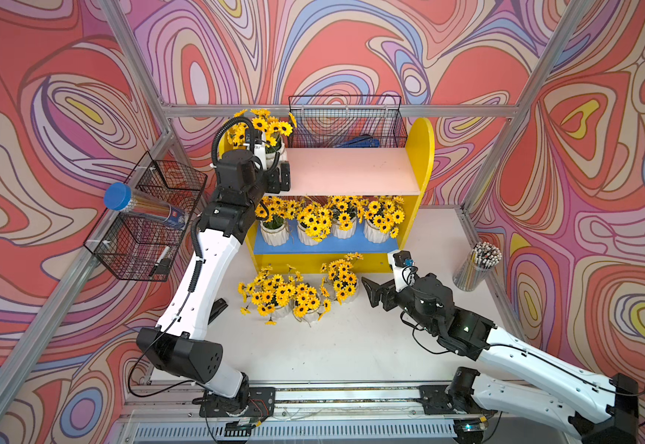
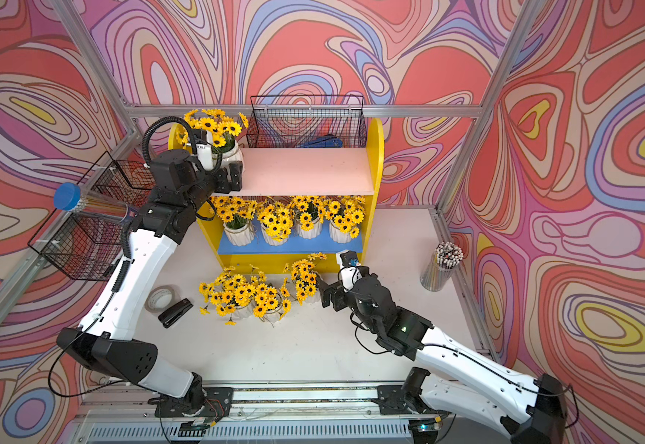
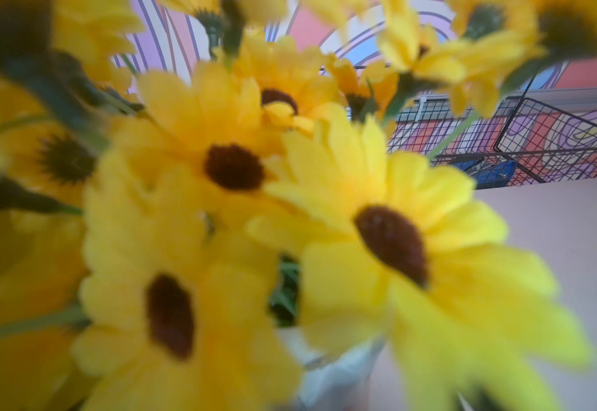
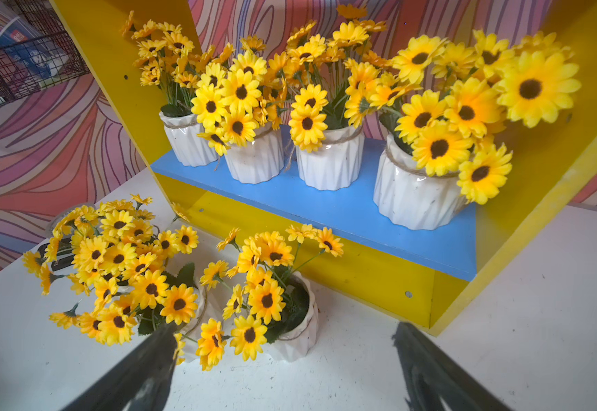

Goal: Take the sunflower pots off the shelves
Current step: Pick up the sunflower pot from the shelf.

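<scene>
So the shelves sit at the back middle of the table. One sunflower pot is on the left end of the upper board. Four more pots stand in a row on the lower board, and three pots are down on the table right in front. A wire basket hangs behind the upper board. The pencil cup is off to the right, and the stapler and tape roll are left of the table pots.

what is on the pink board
One sunflower pot at its end, by the open left pincer; the rest of the board looks bare. The arm covers part of the pot.
</scene>
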Motion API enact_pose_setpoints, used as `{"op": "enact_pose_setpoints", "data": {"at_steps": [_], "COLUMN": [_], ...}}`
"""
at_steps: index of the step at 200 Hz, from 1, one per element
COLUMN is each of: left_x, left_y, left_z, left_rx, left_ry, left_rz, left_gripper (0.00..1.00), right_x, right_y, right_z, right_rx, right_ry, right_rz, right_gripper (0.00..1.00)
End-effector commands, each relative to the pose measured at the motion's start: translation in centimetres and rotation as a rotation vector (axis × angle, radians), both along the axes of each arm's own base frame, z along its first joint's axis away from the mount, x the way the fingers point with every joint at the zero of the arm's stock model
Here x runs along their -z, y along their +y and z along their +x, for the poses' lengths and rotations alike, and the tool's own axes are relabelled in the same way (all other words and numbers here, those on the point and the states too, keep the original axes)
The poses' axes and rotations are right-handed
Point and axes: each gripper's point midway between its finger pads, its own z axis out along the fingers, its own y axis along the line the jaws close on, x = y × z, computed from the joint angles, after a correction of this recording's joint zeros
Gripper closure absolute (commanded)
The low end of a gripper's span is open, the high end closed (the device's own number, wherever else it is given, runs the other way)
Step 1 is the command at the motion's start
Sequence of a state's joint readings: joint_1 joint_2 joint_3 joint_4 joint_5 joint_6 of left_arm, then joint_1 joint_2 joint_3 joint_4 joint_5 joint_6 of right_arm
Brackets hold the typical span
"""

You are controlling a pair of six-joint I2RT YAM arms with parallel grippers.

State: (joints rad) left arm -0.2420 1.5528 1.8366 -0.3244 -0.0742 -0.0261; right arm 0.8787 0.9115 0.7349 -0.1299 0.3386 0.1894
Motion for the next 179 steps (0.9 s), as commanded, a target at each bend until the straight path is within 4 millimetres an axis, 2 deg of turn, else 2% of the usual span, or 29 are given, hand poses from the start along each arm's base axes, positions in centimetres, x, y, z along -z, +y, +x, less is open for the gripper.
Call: {"op": "enact_pose_setpoints", "data": {"at_steps": [1,104,139,168,179], "left_x": [-1.6,-1.0,-0.8,-0.7,-1.0], "left_y": [0.6,0.4,0.7,0.5,0.5], "left_z": [0.6,2.6,2.9,3.1,3.0], "left_rx": [-0.030,-0.048,-0.067,-0.055,-0.058], "left_ry": [-0.081,-0.109,-0.123,-0.127,-0.134], "left_rz": [0.005,-0.019,-0.004,0.013,0.019], "left_gripper": [0.00,0.00,0.06,0.17,0.24], "right_x": [-0.4,-0.6,-0.8,-0.7,-0.6], "right_y": [0.5,1.2,1.2,1.4,1.4], "right_z": [0.0,0.1,0.1,0.0,0.0], "right_rx": [-0.020,-0.043,-0.047,-0.054,-0.055], "right_ry": [-0.011,-0.017,-0.020,-0.020,-0.016], "right_rz": [0.001,-0.002,0.001,0.001,-0.002], "right_gripper": [0.02,0.02,0.02,0.03,0.03]}}
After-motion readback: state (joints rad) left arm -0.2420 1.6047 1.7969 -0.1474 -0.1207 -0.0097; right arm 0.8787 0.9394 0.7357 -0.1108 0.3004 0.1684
